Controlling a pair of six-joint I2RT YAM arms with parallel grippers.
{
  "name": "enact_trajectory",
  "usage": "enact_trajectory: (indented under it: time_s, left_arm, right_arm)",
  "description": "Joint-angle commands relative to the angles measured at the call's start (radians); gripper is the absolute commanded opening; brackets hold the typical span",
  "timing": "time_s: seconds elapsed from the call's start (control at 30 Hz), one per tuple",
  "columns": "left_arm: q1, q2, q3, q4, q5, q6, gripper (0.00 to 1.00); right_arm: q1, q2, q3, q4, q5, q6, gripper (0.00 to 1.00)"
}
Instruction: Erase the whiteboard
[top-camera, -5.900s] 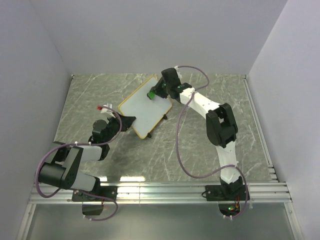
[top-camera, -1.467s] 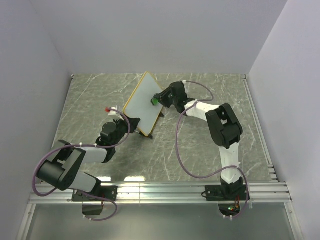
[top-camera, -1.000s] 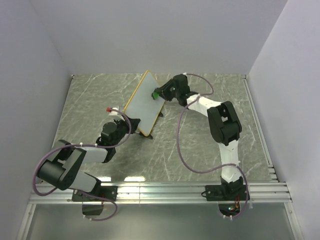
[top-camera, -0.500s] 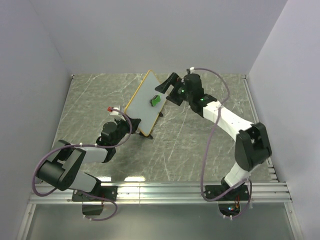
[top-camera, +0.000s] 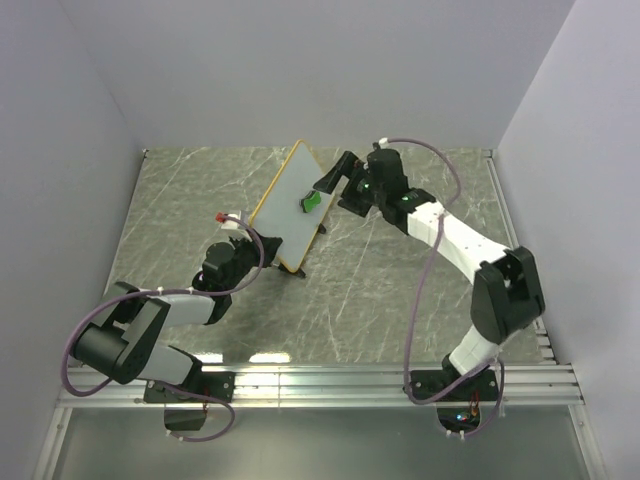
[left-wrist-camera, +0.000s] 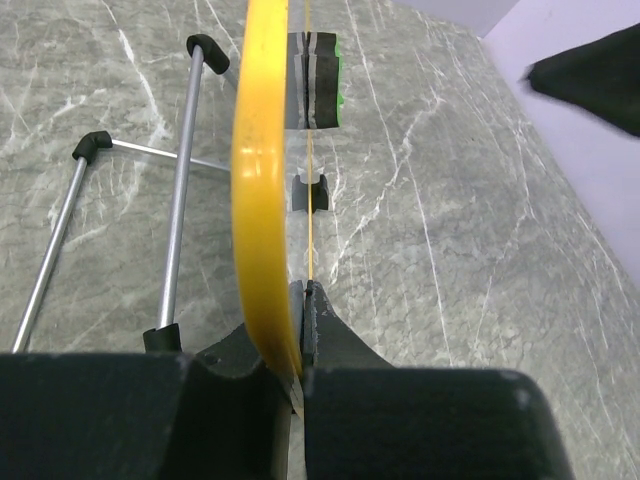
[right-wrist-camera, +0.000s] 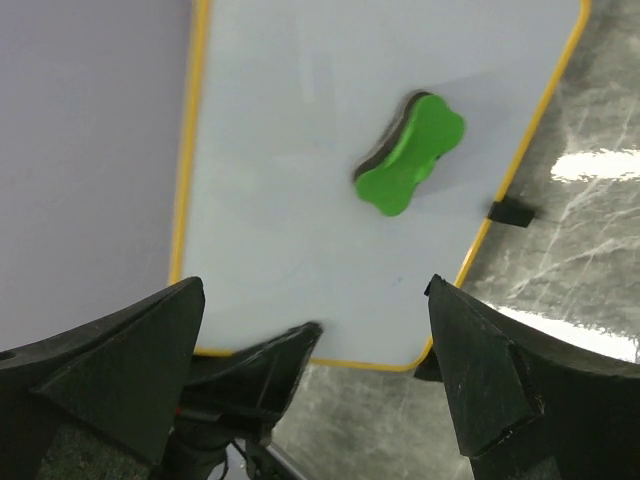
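While the whiteboard (top-camera: 290, 205) stands on edge, tilted, at roughly 11 o'clock from the middle of the table (top-camera: 400, 290), nothing is wiping it. The left gripper (left-wrist-camera: 300, 300) is clamped on the yellow frame at the board's 7 o'clock corner, and that's the only hold. The wire stand legs (left-wrist-camera: 180, 200) hang off the back face.

The right gripper (top-camera: 337, 190) has its fingers spread wide and holds nothing. It sits just off the board's 3 o'clock edge, facing the white face. The green eraser (right-wrist-camera: 410, 155) clings to that face unheld, toward the 2 o'clock side, so I'd guess it's magnetic. The face looks blank in the right wrist view, though faint marks could be missed.

Risks as I judge them:
- Closing off-centre on the eraser could knock it off the tilted face onto the table.
- Pressing hard near 3 o'clock levers against a single corner clamp, so the board could pivot or slip out of the jaws.
- Pressing too lightly would make the eraser skate and skip the marks.
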Motion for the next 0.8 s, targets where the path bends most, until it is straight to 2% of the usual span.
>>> enact_trajectory:
  time_s: [0.0,0.23,0.43,0.77]
  left_arm:
    - [-0.033,0.024,-0.048,-0.211,0.104,0.011,0.01]
    - [-0.032,0.043,-0.037,-0.217,0.089,0.013,0.01]
    - [-0.033,0.046,-0.037,-0.217,0.078,0.010,0.01]
    - [-0.033,0.041,-0.042,-0.211,0.073,0.008,0.01]
  right_arm:
    - [-0.008,0.093,0.052,0.013,-0.004,0.014,1.00]
    - [-0.057,0.280,0.139,0.120,-0.070,0.124,1.00]
    - [-0.057,0.389,0.254,0.113,-0.089,0.161,1.00]
    - [-0.047,0.472,0.359,0.066,-0.093,0.183,0.99]
